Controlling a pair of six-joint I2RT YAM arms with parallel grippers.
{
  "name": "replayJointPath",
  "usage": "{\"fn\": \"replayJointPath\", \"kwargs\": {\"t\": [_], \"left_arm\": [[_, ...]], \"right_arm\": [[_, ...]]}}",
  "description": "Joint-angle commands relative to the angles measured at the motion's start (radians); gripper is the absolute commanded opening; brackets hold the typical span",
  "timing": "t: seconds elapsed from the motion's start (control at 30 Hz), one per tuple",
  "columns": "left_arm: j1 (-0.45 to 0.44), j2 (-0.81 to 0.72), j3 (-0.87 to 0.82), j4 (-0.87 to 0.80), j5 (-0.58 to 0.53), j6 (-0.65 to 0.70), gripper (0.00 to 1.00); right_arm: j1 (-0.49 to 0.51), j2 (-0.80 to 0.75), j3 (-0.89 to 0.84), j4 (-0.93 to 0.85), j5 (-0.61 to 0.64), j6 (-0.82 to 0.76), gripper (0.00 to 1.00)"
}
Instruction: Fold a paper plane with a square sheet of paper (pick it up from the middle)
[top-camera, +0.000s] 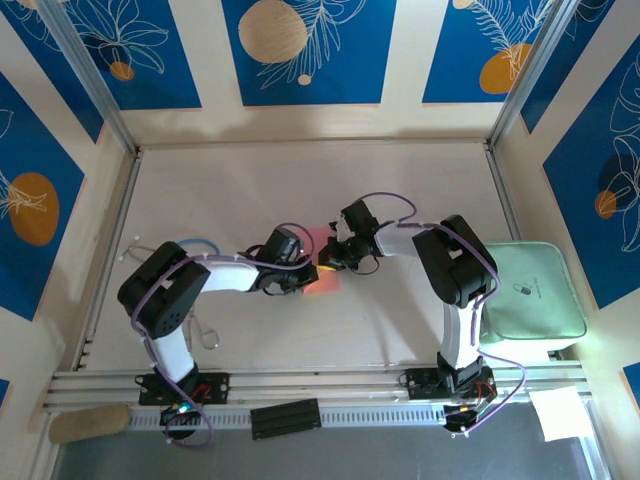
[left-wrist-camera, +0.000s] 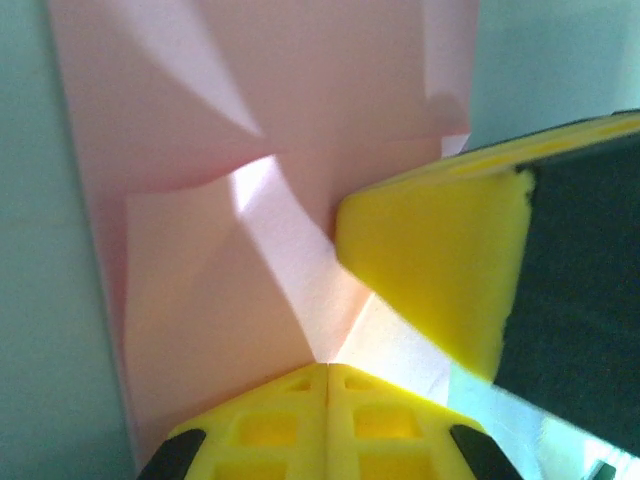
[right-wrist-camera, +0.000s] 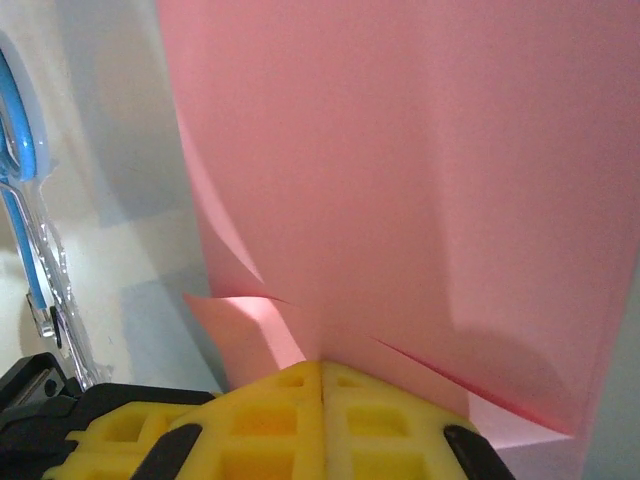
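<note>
The pink-red square sheet of paper (top-camera: 322, 242) lies on the table at the centre, between my two grippers, which meet tip to tip. It is creased, with folded flaps (left-wrist-camera: 200, 200). My left gripper (left-wrist-camera: 327, 368) is shut, and the paper comes out of the seam between its yellow fingers. The right gripper's yellow finger (left-wrist-camera: 430, 270) presses the sheet from the right. My right gripper (right-wrist-camera: 322, 365) is also shut on the paper (right-wrist-camera: 400, 180), which runs straight from its seam. From above, the left gripper (top-camera: 308, 272) and the right gripper (top-camera: 328, 258) almost touch.
A pale green bin stands at the right edge of the table, and a white paper sheet (top-camera: 560, 412) sits below it. A blue cable loop (top-camera: 200, 245) lies by the left arm. Blue patterned walls enclose the table on three sides.
</note>
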Motion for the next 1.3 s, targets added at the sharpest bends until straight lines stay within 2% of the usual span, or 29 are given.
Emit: {"fn": "replayJointPath", "kwargs": {"t": [0.0,0.27,0.37,0.43,0.57,0.63,0.77,0.87,1.03,1.27], "left_arm": [[0.006,-0.026,-0.076,-0.103,0.031,-0.035,0.04],[0.006,-0.118,-0.190,-0.082,0.048,-0.088,0.03],[0.007,-0.169,-0.205,-0.125,0.042,-0.084,0.03],[0.010,-0.202,-0.178,-0.172,0.027,-0.059,0.03],[0.028,-0.244,-0.068,-0.244,0.003,0.005,0.04],[0.043,-0.249,-0.010,-0.291,-0.019,0.031,0.05],[0.103,-0.242,0.091,-0.380,-0.060,0.091,0.07],[0.115,-0.213,0.138,-0.343,-0.032,0.095,0.07],[0.111,-0.128,0.158,-0.206,0.058,0.037,0.07],[0.094,-0.040,0.180,-0.155,0.072,0.024,0.06]], "right_arm": [[-0.006,0.085,-0.039,-0.132,0.135,-0.017,0.00],[-0.009,0.100,-0.030,-0.144,0.147,-0.021,0.00],[-0.009,0.093,-0.021,-0.143,0.130,-0.021,0.00],[-0.007,0.082,-0.010,-0.142,0.110,-0.022,0.00],[-0.010,0.024,0.044,-0.139,-0.011,0.017,0.02],[0.001,-0.022,0.078,-0.157,-0.010,0.037,0.03],[-0.005,-0.117,0.104,-0.196,0.053,0.092,0.17],[-0.021,-0.171,0.092,-0.229,0.103,0.137,0.27],[-0.051,-0.243,0.018,-0.216,0.137,0.207,0.30],[-0.055,-0.245,-0.039,-0.214,0.139,0.242,0.34]]}}
